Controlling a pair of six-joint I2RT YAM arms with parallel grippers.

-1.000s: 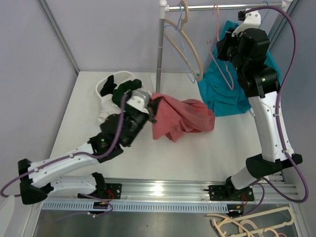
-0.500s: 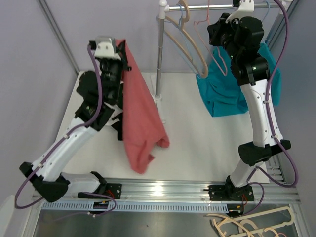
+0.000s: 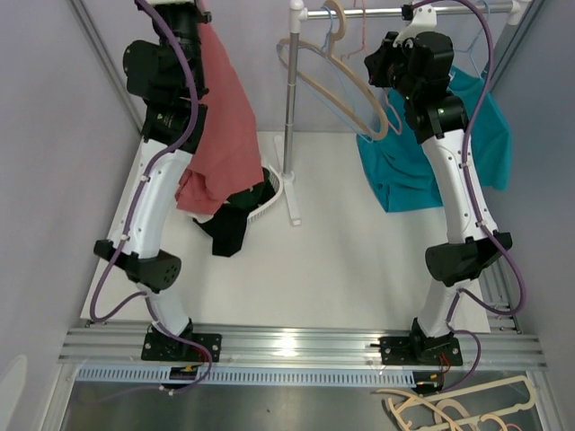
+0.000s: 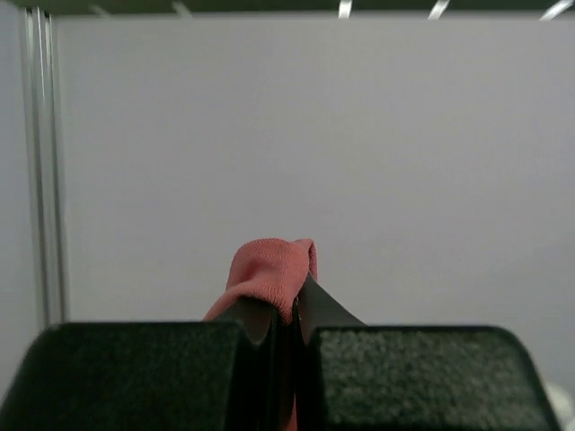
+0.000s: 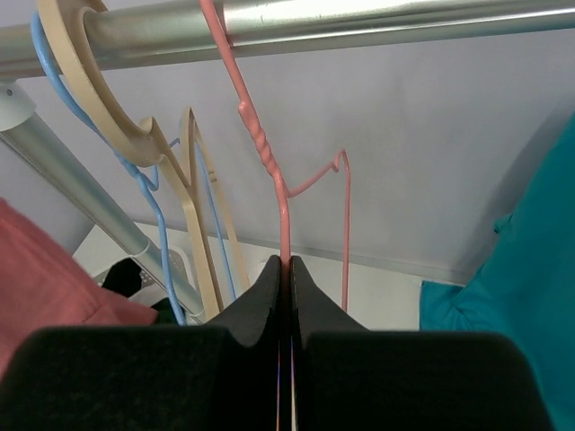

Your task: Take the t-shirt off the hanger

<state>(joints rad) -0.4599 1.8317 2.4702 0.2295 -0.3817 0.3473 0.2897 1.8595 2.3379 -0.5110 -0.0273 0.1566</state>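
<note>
Now the left gripper (image 4: 286,312) is pinching the t-shirt (image 3: 230,121) up high; it is hanging lengthwise straight down. The right gripper (image 5: 286,280) is clamping the pink hanger (image 5: 267,166) on the rail (image 5: 377,18).

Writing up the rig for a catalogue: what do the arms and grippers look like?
The left arm and right arm have rounded white link shells, black joint housings and black bases. A purple cable loops loosely along each. The left gripper and right gripper have black fingers tapering to thin tips, above blocky, grainy black bodies. No markings are legible.
</note>
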